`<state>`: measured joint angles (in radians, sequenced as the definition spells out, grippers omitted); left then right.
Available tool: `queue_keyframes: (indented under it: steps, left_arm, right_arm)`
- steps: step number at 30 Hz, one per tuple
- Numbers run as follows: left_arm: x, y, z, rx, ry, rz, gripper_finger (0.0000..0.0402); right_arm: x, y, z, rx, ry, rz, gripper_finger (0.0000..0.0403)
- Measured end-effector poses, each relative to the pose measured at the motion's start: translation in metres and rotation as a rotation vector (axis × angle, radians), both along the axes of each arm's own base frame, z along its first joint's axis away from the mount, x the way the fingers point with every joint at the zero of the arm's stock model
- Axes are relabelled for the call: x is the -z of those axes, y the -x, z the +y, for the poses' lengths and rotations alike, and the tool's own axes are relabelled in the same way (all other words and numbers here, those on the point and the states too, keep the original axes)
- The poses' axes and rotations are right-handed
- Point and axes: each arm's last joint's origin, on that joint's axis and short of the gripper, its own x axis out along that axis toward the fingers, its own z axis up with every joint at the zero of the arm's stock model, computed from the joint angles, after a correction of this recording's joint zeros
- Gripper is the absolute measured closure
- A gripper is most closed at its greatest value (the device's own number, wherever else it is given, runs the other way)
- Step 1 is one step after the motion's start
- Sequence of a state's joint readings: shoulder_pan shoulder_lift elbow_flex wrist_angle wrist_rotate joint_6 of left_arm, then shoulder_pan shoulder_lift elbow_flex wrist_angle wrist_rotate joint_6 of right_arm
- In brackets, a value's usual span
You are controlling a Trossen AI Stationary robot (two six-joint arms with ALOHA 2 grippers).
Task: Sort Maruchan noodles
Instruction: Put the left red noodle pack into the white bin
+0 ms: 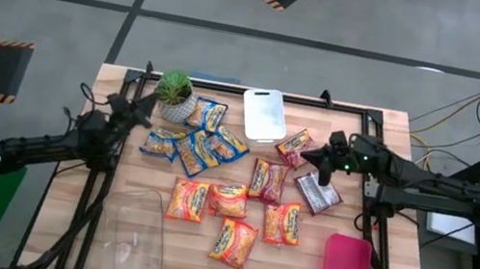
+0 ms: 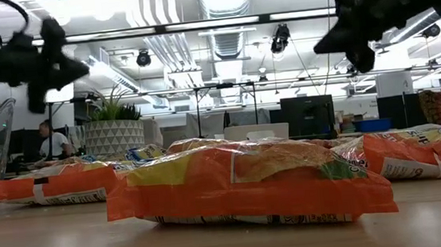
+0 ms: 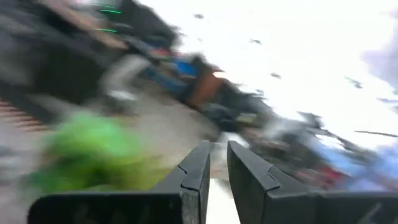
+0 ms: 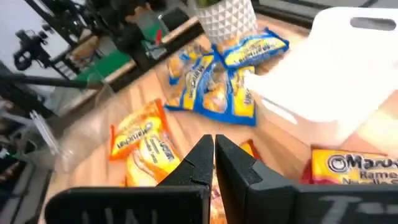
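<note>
Several Maruchan noodle packets lie flat on the wooden table: blue-and-yellow ones (image 1: 196,144) by the plant, orange ones (image 1: 211,206) toward the near side, red ones (image 1: 267,180) toward the right. My left gripper (image 1: 145,121) hangs above the table's left part, just left of the blue packets. Its fingers (image 3: 198,163) are shut to a narrow gap with nothing between them. My right gripper (image 1: 321,172) hangs above the red packets (image 1: 316,192), shut and empty (image 4: 214,138). The low view shows both grippers, left (image 2: 72,71) and right (image 2: 332,46), well clear of the packets.
A small potted plant (image 1: 175,94) stands at the far left by the blue packets. A white tray (image 1: 265,115) sits at the far middle. On the near side are a clear container (image 1: 137,233) at left and a pink container (image 1: 347,268) at right.
</note>
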<state>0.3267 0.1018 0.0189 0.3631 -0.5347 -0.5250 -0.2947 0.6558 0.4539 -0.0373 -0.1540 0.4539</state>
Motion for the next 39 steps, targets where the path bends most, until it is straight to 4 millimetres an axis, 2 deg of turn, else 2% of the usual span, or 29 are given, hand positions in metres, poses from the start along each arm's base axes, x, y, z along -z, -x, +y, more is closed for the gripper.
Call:
queue_keyframes:
  steps: [3, 7, 16, 22, 28, 39]
  left_arm:
    - [-0.016, 0.000, -0.005, 0.164, -0.132, -0.127, 0.0363]
    - [-0.029, 0.001, -0.011, 0.277, -0.224, -0.257, 0.0363]
    - [-0.035, -0.011, -0.022, 0.461, -0.232, -0.336, 0.0363]
    - [-0.058, -0.031, -0.031, 0.552, -0.227, -0.273, 0.0363]
    - [-0.084, -0.063, -0.046, 0.643, -0.246, -0.146, 0.0363]
    - [-0.108, -0.118, -0.082, 0.812, -0.246, 0.119, 0.0363]
  right_arm:
    - [0.002, -0.003, -0.001, -0.002, -0.004, 0.014, 0.0394]
    - [0.007, -0.006, -0.001, -0.003, -0.019, 0.044, 0.0394]
    - [0.010, -0.009, -0.002, 0.015, -0.074, 0.052, 0.0394]
    - [0.009, -0.009, -0.002, 0.018, -0.080, 0.043, 0.0394]
    - [0.009, -0.009, -0.002, 0.018, -0.080, 0.044, 0.0394]
    - [0.009, -0.009, -0.002, 0.018, -0.079, 0.045, 0.0394]
